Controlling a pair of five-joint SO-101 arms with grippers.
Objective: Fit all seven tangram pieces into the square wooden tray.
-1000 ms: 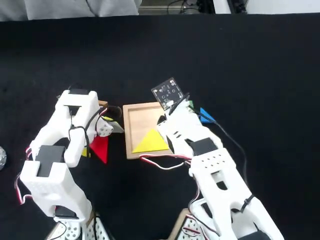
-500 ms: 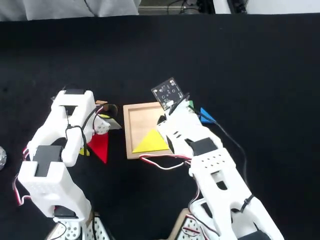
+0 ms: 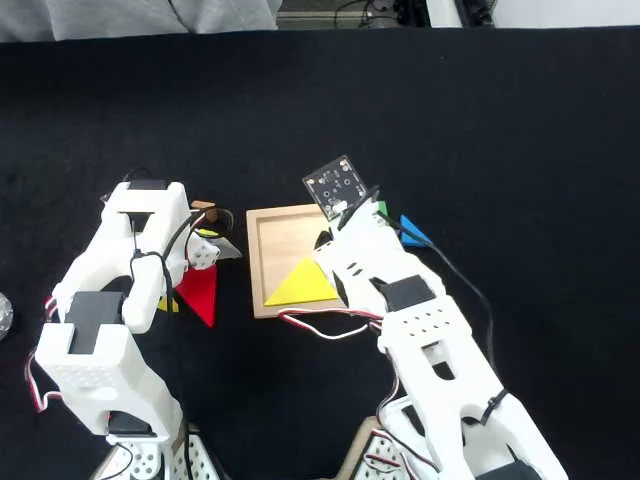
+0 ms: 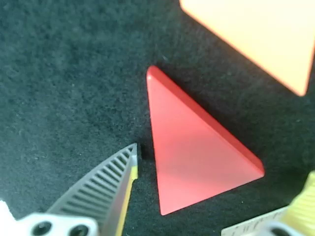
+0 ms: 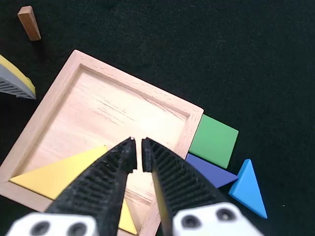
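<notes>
Left gripper (image 4: 209, 189) stands spread and empty, straddling the red triangle (image 4: 197, 152): one fingertip sits just beside an edge, the other past the opposite corner. The piece lies flat on the table (image 3: 480, 120), near the left edge of the wooden tray (image 3: 257, 262), beneath the left arm. Judged next: descend and close. Right gripper (image 5: 138, 147), pressed together and holding nothing, hovers over the tray beside the yellow triangle (image 3: 298, 285).

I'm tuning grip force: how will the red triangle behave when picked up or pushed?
The red triangle looks solid and rigid, with flat faces, so it probably won't bend or roll. Lying flat on the black cloth, it should slide rather than tip if pushed.
</notes>
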